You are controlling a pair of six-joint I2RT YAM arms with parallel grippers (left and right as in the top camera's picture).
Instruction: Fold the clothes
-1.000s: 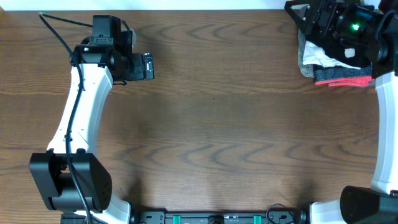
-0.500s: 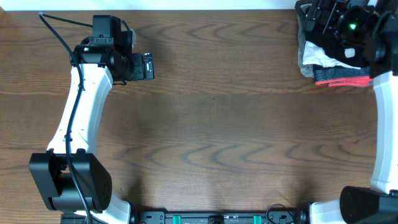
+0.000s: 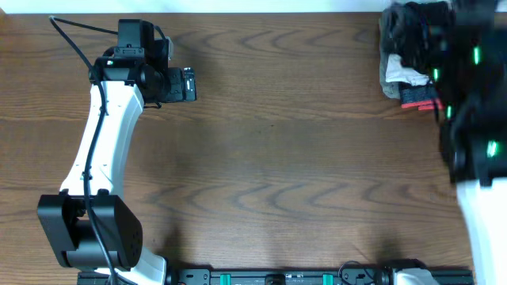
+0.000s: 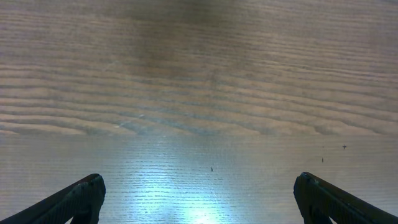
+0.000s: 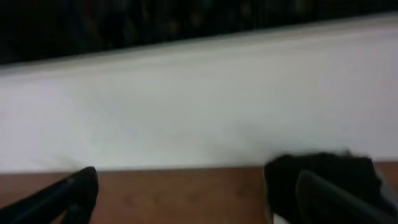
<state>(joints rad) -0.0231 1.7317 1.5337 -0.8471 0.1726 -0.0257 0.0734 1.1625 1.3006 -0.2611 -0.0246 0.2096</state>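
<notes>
The black T-shirt [image 3: 405, 28] lies folded on top of a pile at the table's far right corner. In the right wrist view it shows as a dark lump [image 5: 323, 171] at the right, next to the right finger. My right gripper [image 5: 199, 193] is open and empty, facing the table's far edge and a white wall. In the overhead view the right arm [image 3: 469, 103] is a blur over the pile. My left gripper [image 3: 190, 84] is open and empty over bare wood at the far left; its fingers [image 4: 199, 196] frame only tabletop.
Under the black shirt lie a white and grey garment [image 3: 394, 73] and a red-striped one [image 3: 417, 96]. The table's far edge meets a white wall [image 5: 199, 99]. Arm bases stand at the near edge.
The right arm has turned above the pile and is blurred with motion. The black shirt on the pile still shows only in part. The left arm has not moved.
</notes>
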